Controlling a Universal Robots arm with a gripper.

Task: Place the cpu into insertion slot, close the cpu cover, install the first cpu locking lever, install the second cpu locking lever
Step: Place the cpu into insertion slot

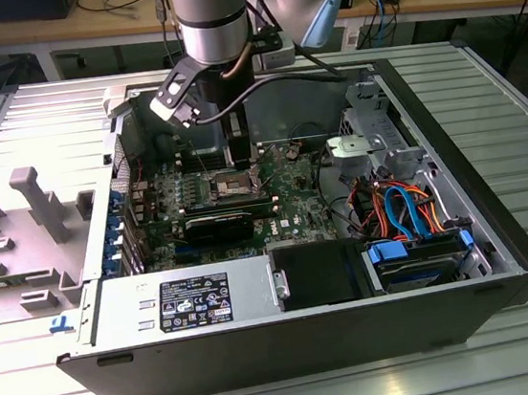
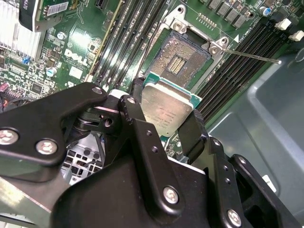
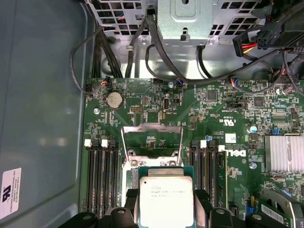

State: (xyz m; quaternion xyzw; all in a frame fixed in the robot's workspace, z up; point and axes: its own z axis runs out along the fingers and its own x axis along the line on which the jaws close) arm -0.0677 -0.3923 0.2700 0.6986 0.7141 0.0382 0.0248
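Between the gripper's [image 2: 164,107] two black fingers [image 2: 134,111] sits the cpu [image 2: 167,100], pinched by opposite edges, with the fingers spread no wider than the chip. Right under the tool, apart from the chip, the insertion slot [image 2: 183,57] lies uncovered, dark centre showing. Just past the fingertips the cpu cover [image 3: 152,128] stands flipped open over the green board [image 3: 199,114].

A white logo [image 3: 236,153] marks the circuit board [image 3: 199,102]; cpu [image 3: 166,199] print illegible.
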